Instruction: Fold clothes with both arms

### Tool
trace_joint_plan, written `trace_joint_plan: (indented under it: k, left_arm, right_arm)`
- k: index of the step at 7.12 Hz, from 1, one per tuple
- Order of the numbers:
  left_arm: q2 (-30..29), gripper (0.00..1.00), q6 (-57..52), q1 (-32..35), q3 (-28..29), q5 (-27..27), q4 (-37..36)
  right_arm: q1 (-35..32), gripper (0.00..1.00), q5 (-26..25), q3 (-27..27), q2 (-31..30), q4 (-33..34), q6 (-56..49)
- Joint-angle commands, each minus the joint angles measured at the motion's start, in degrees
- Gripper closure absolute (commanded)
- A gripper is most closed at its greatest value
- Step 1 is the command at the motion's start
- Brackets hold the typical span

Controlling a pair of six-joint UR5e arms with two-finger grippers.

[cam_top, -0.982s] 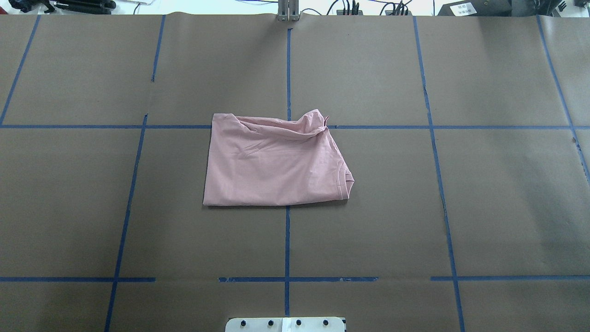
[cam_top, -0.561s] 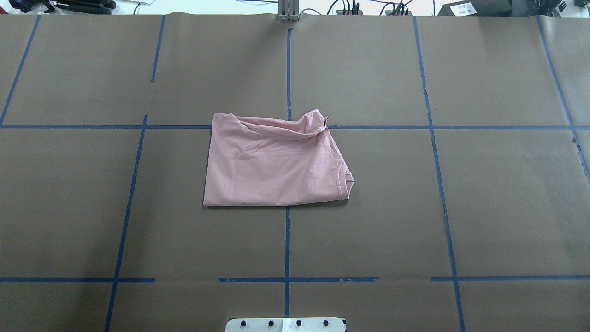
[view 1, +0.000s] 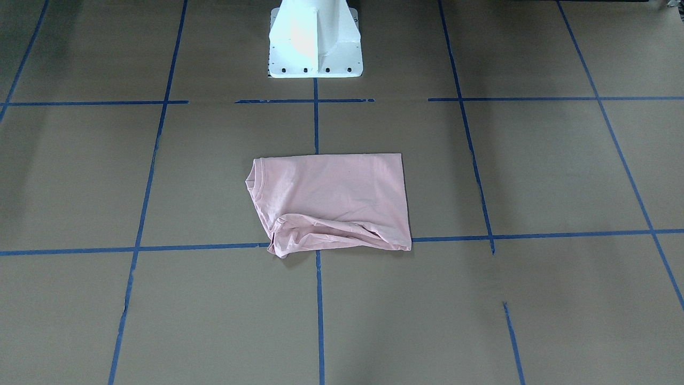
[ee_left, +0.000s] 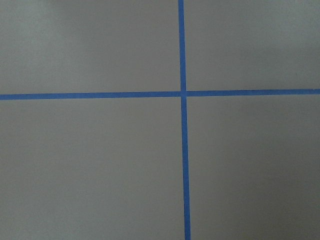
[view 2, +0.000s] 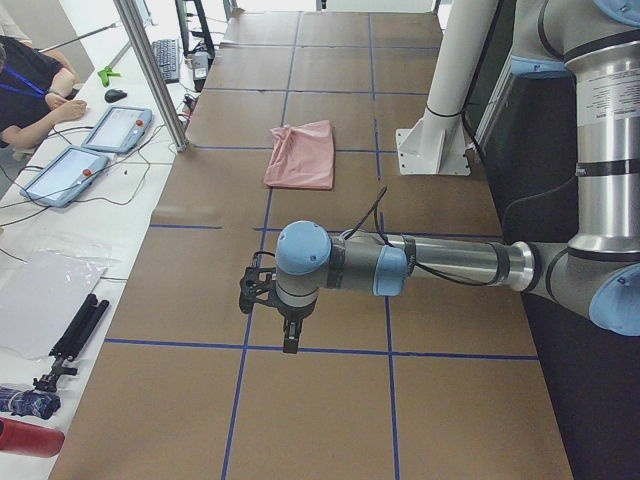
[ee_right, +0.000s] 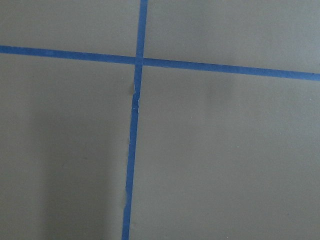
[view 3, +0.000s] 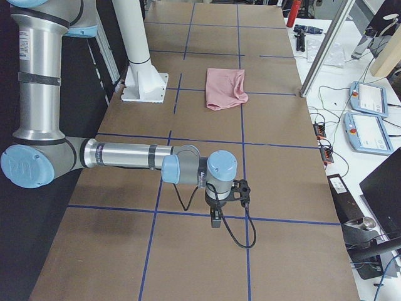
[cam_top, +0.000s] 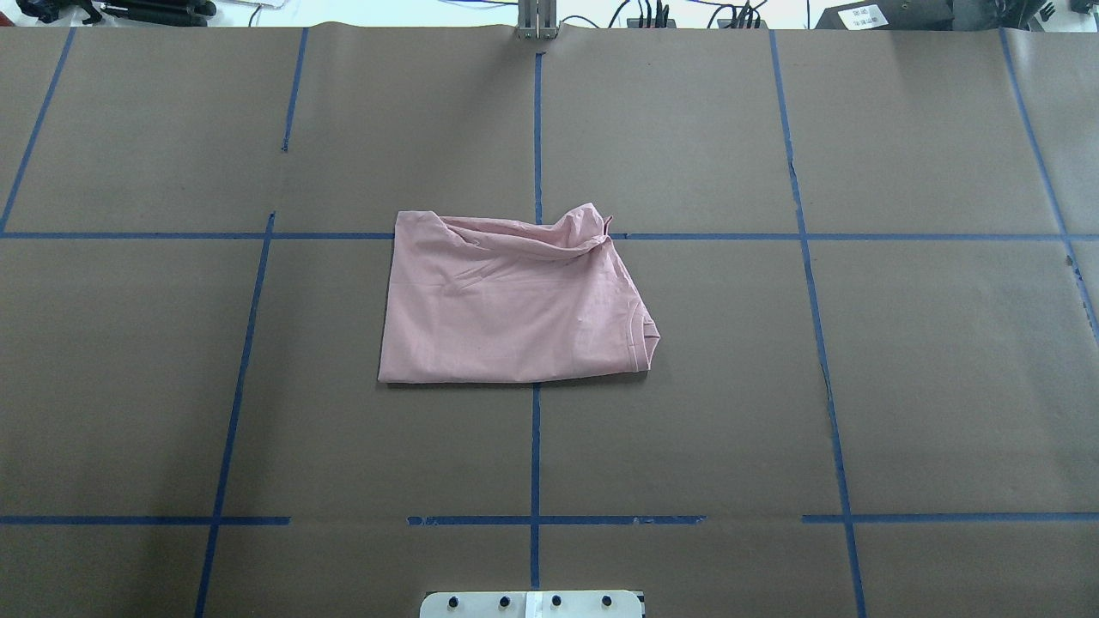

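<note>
The pale pink T-shirt [cam_top: 506, 300] lies folded into a rough rectangle at the table's middle, with its ribbed collar [cam_top: 644, 336] at its right edge and bunched folds along the far edge. Its print is hidden. It also shows in the front-facing view [view 1: 331, 198] and both side views [view 2: 303, 155] [view 3: 225, 88]. My left gripper [view 2: 291, 340] hangs over bare table far from the shirt; my right gripper [view 3: 216, 219] does the same at the other end. I cannot tell whether either is open or shut. Both wrist views show only brown paper and blue tape.
The white pedestal base [view 1: 315, 48] stands at the robot's side of the table. Blue tape lines [cam_top: 536, 129] grid the brown paper. A metal post [view 2: 155, 75], tablets [view 2: 115, 128] and a seated operator [view 2: 25, 85] are along the far side.
</note>
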State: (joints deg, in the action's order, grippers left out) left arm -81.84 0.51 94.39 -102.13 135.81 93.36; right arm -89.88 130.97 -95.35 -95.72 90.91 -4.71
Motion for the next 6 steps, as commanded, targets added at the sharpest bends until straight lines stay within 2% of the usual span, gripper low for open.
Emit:
trace_joint_plan:
  k: [1,5,6]
  left_arm:
    - [-0.08,0.0,0.28,-0.17,0.35,-0.37,0.42]
    - [0.01,0.0,0.2,-0.35,2.46,-0.37,0.51]
    - [0.01,0.0,0.2,-0.35,2.38,-0.28,0.51]
  right_arm:
    - [-0.03,0.0,-0.19,-0.01,-0.08,-0.12,-0.82]
    - [-0.03,0.0,0.34,-0.63,-1.48,-1.17,-0.39]
    - [-0.03,0.0,1.73,0.68,-1.66,-1.26,-0.73]
